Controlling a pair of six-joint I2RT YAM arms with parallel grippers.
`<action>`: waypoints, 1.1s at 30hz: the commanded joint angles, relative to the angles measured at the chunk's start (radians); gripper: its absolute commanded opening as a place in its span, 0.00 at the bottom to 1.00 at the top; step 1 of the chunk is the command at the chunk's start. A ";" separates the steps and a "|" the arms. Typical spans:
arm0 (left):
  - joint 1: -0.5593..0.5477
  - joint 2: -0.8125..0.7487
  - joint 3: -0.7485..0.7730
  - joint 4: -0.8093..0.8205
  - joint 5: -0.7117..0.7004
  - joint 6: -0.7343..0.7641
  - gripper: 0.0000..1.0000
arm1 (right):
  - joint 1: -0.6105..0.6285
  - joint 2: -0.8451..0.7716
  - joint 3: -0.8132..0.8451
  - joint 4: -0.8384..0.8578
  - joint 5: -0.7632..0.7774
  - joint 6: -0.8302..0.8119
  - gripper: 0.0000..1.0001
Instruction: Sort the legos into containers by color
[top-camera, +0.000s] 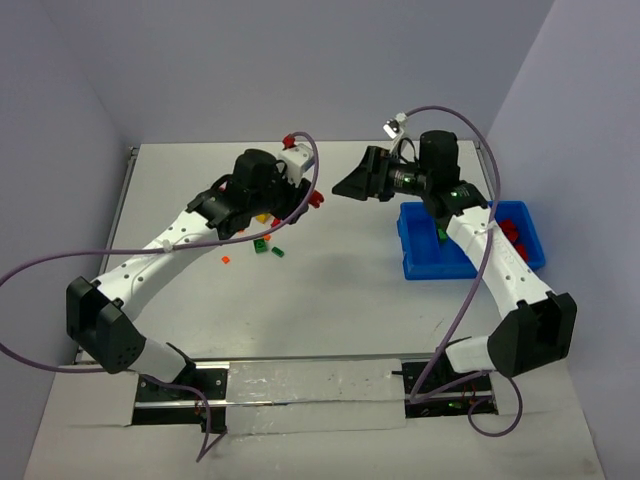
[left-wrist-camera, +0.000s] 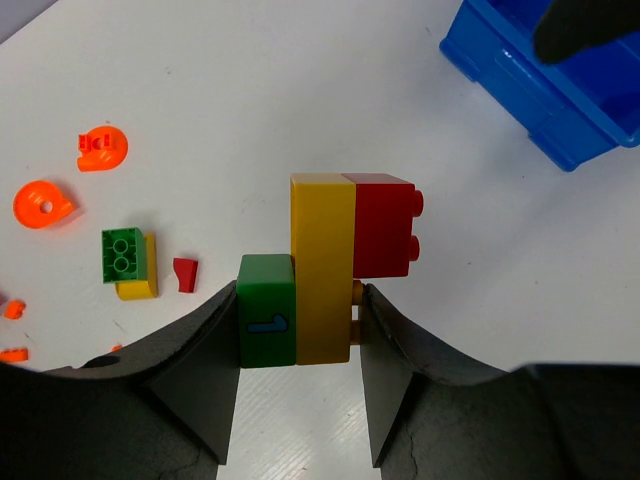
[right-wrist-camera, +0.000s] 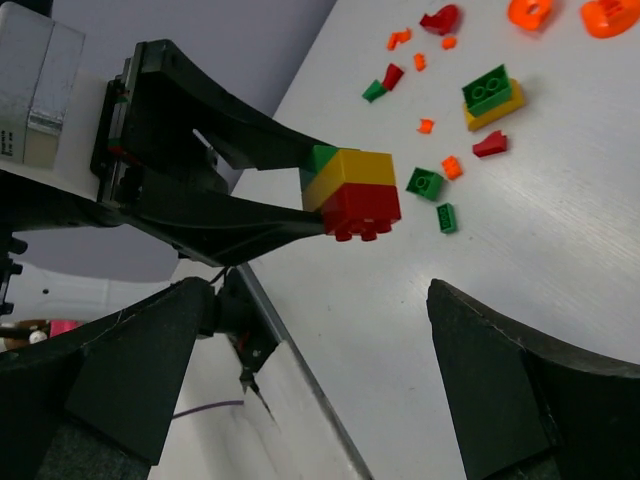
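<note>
While the left gripper (left-wrist-camera: 300, 320) clamps a stuck-together green, yellow and red lego stack (left-wrist-camera: 335, 250), raised left of the blue bin (top-camera: 428, 262), the step looks like splitting colours. The right gripper (right-wrist-camera: 318, 300), jaws wide and empty, points at it, its arm bent up over the bin. Next, I'd say, it must close on the red brick (right-wrist-camera: 362, 210) and pull.

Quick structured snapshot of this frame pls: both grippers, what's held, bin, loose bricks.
left gripper: closed on the brick stack, which is off the table
brick stack: green brick, yellow brick and red brick joined; gripper clamps green and yellow, red sticks out past it
right gripper: wide open, empty, facing the stack
blue bin: on the right side of the table, red bricks at its right end
loose on table: green-on-yellow pair, orange round pieces, small red and green bits
</note>
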 joint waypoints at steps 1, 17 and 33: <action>-0.029 -0.043 0.016 0.044 -0.032 -0.009 0.00 | 0.046 0.041 0.006 0.059 -0.034 0.012 1.00; -0.061 -0.045 0.051 0.034 -0.017 -0.011 0.00 | 0.072 0.173 0.034 0.071 -0.096 0.039 0.69; -0.061 -0.034 0.072 0.032 0.012 -0.065 0.00 | 0.079 0.224 0.025 0.125 -0.207 0.068 0.54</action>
